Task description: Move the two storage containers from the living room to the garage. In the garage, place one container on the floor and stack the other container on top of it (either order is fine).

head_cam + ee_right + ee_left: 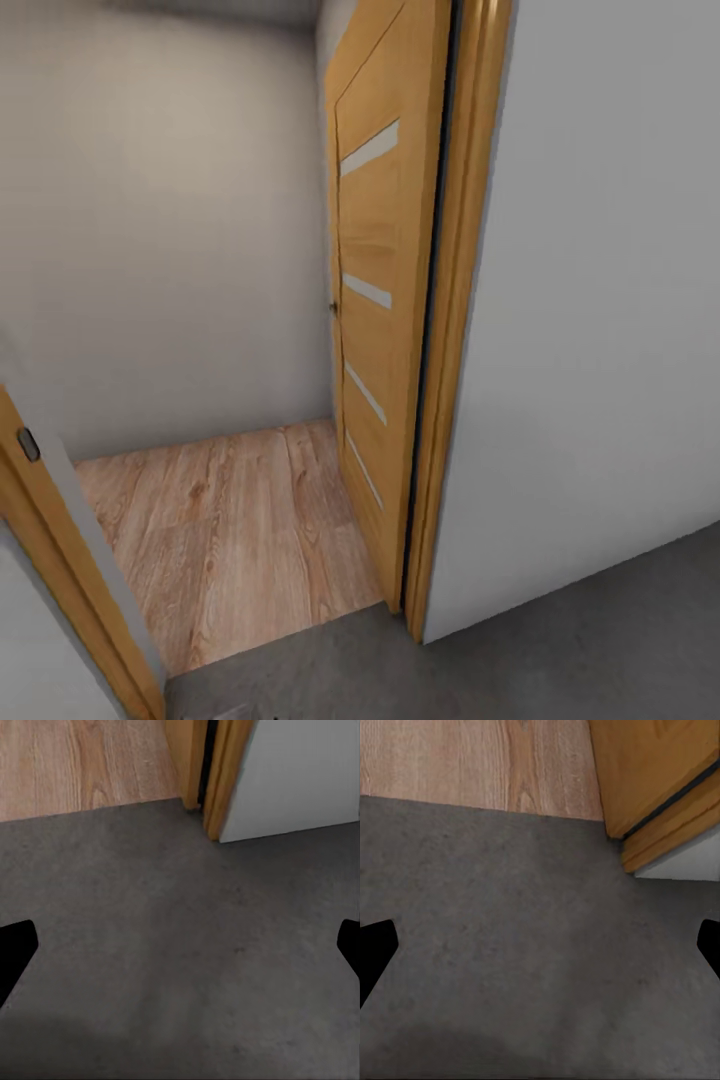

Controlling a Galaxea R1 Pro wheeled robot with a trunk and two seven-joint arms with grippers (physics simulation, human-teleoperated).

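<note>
Standing at a doorway: open wooden door (pixel 375 300) at 1 o'clock, white wall (pixel 590 300) at 3, dark grey concrete floor (pixel 560 650) underfoot, light wood plank floor (pixel 230 530) beyond the threshold at 11. Left gripper (pixel 540 952) spread wide over bare concrete, grasping nothing; right gripper (pixel 180 952) likewise spread and empty. No seeing where the storage containers lie.

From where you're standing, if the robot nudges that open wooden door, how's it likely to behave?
The wooden door would probably swing rather than slide, since one edge sits against the door frame. It looks like a stiff, solid panel, so likely no flexing. Already swung wide, it may have little travel left.
</note>
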